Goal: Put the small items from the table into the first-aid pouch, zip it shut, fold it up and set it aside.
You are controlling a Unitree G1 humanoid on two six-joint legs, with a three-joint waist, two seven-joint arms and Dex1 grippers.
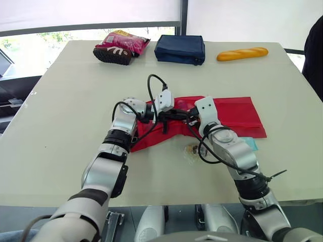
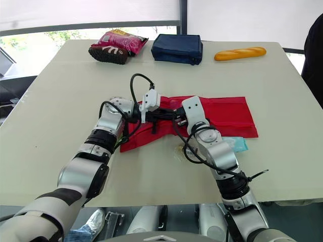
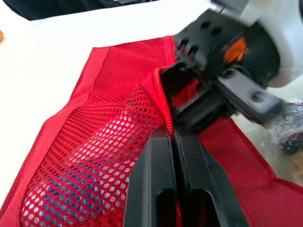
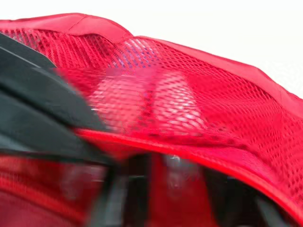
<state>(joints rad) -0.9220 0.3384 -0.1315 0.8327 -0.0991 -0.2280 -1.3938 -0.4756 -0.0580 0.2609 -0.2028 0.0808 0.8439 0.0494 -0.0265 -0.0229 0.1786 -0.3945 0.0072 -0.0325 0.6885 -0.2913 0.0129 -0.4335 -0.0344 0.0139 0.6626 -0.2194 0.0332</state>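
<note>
The red first-aid pouch [image 1: 232, 117] lies flat in the middle of the table, its mesh side [image 3: 109, 142] up at the left end. My left gripper [image 3: 171, 135] is shut on the pouch's zipper edge. My right gripper [image 1: 192, 113] meets it from the other side, its black fingers [image 3: 199, 106] opening at the same red edge, inside the pouch's mouth. A small clear-wrapped item [image 1: 191, 150] lies just in front of the pouch. A pale blue packet [image 1: 251, 144] sits beside my right forearm.
At the table's far edge lie a pink snack bag [image 1: 121, 46], a navy pouch [image 1: 180, 49] and a bread loaf [image 1: 242, 53]. A person's dark sleeve [image 1: 315, 50] shows at the far right.
</note>
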